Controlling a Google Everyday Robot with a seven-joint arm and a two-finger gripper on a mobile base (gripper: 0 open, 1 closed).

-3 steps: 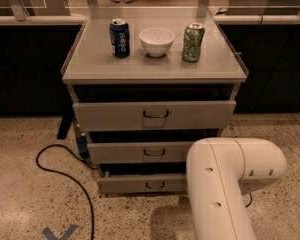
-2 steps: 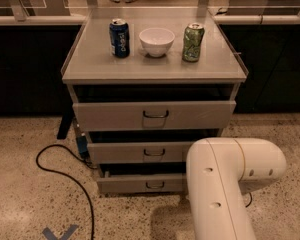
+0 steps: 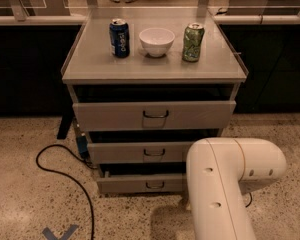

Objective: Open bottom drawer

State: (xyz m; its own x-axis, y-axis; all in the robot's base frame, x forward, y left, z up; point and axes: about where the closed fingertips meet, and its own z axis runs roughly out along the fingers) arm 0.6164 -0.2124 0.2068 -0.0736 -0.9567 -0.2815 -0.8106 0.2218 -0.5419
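The pincer is out of sight, somewhere past the bulky white arm (image 3: 230, 184) that fills the lower right of the camera view, so I cannot tell how wide it stands or whether it touches anything. The bottom drawer (image 3: 135, 184) sits lowest in the cabinet, just above the floor (image 3: 20, 184). A dark gap shows over its front, its small dark handle (image 3: 155, 185) is free, and its right end is hidden behind the arm. Above it come the middle drawer (image 3: 135, 152) and then the top drawer (image 3: 115, 115). On the surface (image 3: 90, 64), in a row nearer the front edge, stand a blue can (image 3: 119, 38) at left, a white bowl (image 3: 156, 41) in the middle and a green can (image 3: 193, 42) at right. A black cable (image 3: 65, 174) loops over the floor left of the cabinet.
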